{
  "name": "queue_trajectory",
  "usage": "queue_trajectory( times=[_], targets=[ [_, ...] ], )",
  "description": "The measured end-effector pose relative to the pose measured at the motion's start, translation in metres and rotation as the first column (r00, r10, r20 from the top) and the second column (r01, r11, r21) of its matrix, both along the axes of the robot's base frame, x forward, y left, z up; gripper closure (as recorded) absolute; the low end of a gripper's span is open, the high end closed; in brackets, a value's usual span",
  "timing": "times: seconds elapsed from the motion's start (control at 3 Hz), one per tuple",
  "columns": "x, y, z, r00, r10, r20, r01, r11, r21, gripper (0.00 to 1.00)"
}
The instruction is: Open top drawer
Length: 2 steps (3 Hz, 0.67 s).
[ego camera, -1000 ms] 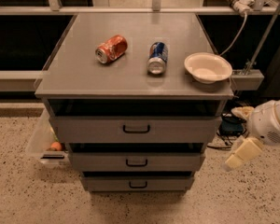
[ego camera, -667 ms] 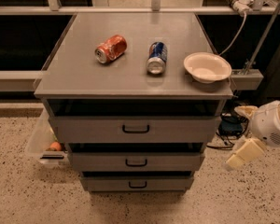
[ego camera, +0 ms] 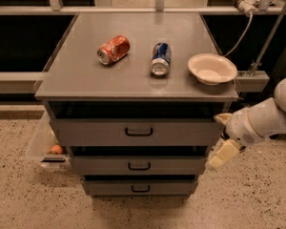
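Here, claw (ego camera: 222, 137) spread wide, beside top drawer (ego camera: 86, 133) right end, apart from black handle (ego camera: 138, 132).

A gray cabinet (ego camera: 133, 80) stands on a speckled floor (ego camera: 19, 204) in dim light.

end effector (ego camera: 220, 144) low at right, just beside the right end of the top drawer (ego camera: 95, 132)

Likely a robotics lab: a speckled floor (ego camera: 19, 199), a metal railing (ego camera: 133, 8) at 12 o'clock, a loose cable (ego camera: 238, 30) at 1 o'clock, and a gray drawer unit (ego camera: 133, 132) with a counter (ego camera: 133, 80). The robot's gripper (ego camera: 222, 138) is at 4 o'clock beside it.
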State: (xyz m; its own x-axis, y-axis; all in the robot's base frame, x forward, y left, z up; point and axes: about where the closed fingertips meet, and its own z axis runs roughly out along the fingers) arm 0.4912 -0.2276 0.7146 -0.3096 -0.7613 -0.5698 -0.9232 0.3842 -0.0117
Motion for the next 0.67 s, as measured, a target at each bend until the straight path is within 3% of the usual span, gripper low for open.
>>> queue_trajectory(
  times=[0.33, 0.67],
  targets=[
    [0.0204, 0.0232, -0.0265, 0.997, 0.074, -0.019, -0.074, 0.997, 0.028, 0.0],
    [0.0203, 0.0231, -0.0256, 0.997, 0.074, -0.019, -0.074, 0.997, 0.028, 0.0]
  ],
)
